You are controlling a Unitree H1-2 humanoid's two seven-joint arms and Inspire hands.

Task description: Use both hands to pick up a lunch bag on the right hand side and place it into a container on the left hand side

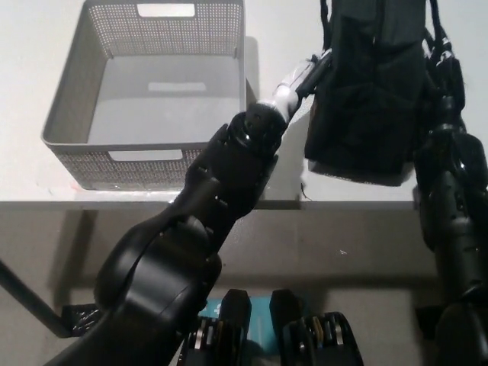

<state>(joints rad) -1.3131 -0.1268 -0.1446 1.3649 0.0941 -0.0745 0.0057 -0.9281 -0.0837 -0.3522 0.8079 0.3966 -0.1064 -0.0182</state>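
Head view: we see both hands on black lunch bag [370,84] w/ fingers hidden, can't tell grip; grey container [164,91] left.

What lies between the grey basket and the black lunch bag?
In the head view, only bare white table and the left hand lie between basket and lunch bag.

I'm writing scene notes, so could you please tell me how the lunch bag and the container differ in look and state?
The lunch bag is black, soft fabric; the container is a grey, rigid perforated basket. The lunch bag is pressed between the left hand and right hand; the container stands untouched, open-topped and empty. Both are over the white table.
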